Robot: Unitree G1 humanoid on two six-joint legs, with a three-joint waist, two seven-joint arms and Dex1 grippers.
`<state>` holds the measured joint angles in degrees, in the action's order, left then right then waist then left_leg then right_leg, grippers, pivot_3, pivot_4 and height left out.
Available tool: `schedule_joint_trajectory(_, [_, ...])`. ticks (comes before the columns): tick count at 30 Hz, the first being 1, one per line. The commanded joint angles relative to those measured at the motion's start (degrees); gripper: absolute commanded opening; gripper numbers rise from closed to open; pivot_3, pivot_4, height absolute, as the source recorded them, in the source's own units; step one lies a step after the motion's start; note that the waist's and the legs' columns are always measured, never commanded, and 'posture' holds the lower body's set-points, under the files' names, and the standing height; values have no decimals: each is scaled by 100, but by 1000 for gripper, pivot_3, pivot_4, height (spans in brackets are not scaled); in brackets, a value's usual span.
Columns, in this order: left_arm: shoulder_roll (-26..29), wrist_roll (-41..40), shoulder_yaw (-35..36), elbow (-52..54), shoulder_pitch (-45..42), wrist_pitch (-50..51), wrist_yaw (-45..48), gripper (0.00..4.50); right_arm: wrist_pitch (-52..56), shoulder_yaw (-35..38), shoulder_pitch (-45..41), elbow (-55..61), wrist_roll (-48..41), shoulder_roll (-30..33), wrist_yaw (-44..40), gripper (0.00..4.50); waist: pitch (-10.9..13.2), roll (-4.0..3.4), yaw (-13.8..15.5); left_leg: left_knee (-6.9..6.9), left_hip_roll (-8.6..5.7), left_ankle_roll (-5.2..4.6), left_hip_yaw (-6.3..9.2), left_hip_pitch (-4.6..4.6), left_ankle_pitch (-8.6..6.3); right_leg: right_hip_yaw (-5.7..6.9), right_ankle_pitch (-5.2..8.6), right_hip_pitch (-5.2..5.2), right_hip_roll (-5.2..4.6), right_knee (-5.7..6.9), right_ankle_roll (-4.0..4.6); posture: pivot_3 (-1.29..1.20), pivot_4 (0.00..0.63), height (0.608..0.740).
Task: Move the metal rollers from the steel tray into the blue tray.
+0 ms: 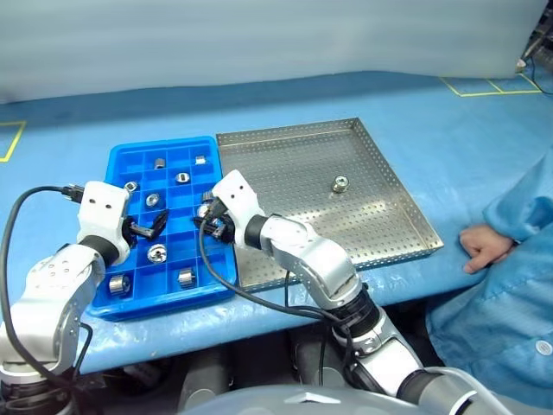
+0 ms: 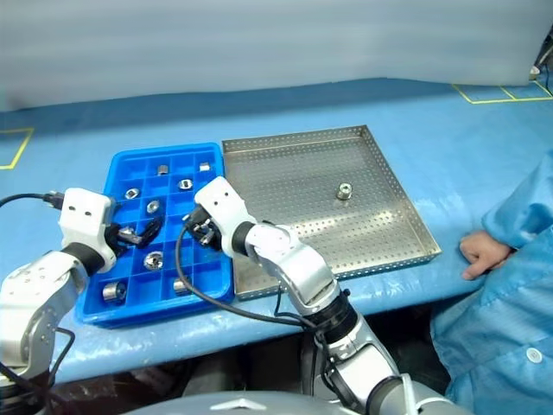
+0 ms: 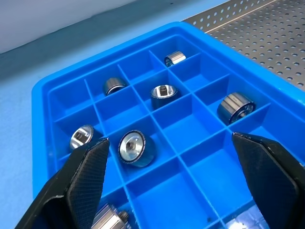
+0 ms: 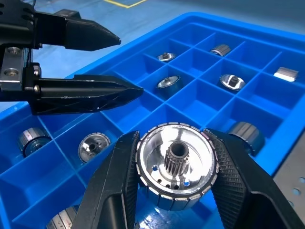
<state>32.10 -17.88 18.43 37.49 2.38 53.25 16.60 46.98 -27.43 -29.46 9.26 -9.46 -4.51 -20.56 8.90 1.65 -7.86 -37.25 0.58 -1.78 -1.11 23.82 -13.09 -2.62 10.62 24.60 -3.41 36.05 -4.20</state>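
The right gripper (image 4: 174, 181) is clamped on a shiny silver metal roller (image 4: 176, 164) above the bright blue compartmented plastic tray (image 1: 121, 160). The left gripper (image 3: 174, 179) hangs there too, jaws apart and empty.

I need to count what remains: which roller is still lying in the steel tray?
The lone roller on the steel tray's perforated floor. The others sit in blue tray cells, except one gripped in the right gripper.

One steel tray (image 1: 380, 233), one blue tray (image 1: 130, 151), eleven metal rollers (image 1: 340, 183)
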Motion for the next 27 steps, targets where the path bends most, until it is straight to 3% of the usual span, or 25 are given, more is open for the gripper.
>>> schedule_joint_trajectory(1, [-15, 37, 167, 382, 199, -35, -48, 4500, -151, -51, -47, 97, -11, -9, -112, 1715, 0, 0, 85, 1, 1, 1, -1, 0, 0, 1, 0, 1, 0, 0, 2, -37, 150, 740])
schedule_joint_trajectory(13, [-84, -4, 260, 475, 349, -4, -134, 4500, -164, -145, 43, -418, 253, 121, -64, 1715, -2, 3, 402, 4, 4, 11, 2, -4, 5, 15, 19, -3, -1, 1, 44, -25, 150, 740])
schedule_joint_trajectory(21, [-67, 0, 107, 302, 198, -64, -114, 4500, -161, 18, 128, -386, 412, 167, 138, 4331, -3, 4, 401, 2, 4, 13, 4, -6, 7, 18, 20, -7, 3, 2, 45, -65, 150, 740])
schedule_joint_trajectory(27, [-207, -105, -278, 83, -221, -181, -3, 4500, -208, 527, 223, 405, 240, 191, 272, 4331, -3, 5, 384, -6, 2, 11, 6, -5, 7, 21, 19, -11, 1, 0, 43, -110, 150, 740])
